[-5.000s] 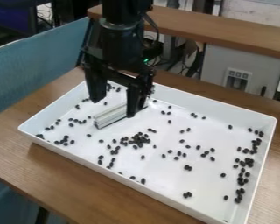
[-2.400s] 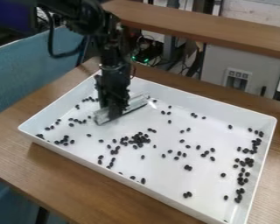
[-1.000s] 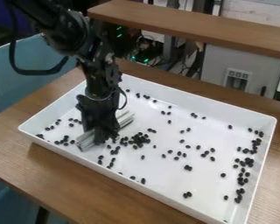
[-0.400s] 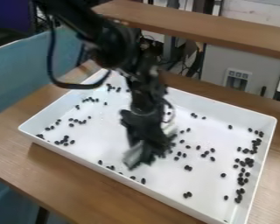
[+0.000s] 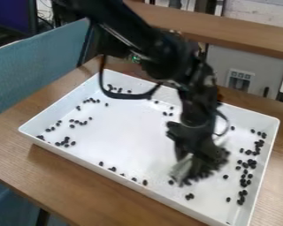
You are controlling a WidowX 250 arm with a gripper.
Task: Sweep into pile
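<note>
Brown table (image 5: 97,198) under the white tray (image 5: 126,132), where my gripper (image 5: 197,170) seems, through the blur, closed on the pale bar (image 5: 181,167); I see dark beans (image 5: 190,196) near it and along the walls

Arm (image 5: 185,66) in from upr L, jaws clamped, ptg dn.

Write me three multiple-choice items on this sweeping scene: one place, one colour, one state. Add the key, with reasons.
1. Over which part of the tray is the pincer?
A) left corner
B) right half
C) top corner

2. What colour are the beans?
A) black
B) yellow
C) red

3. How do the beans lie?
A) in one pile
B) in one straight row
C) in scattered groups

1 B: the pincer hangs toward the right wall.
2 A: they look dark against white.
3 C: groups lie near both the left and right walls.
</note>
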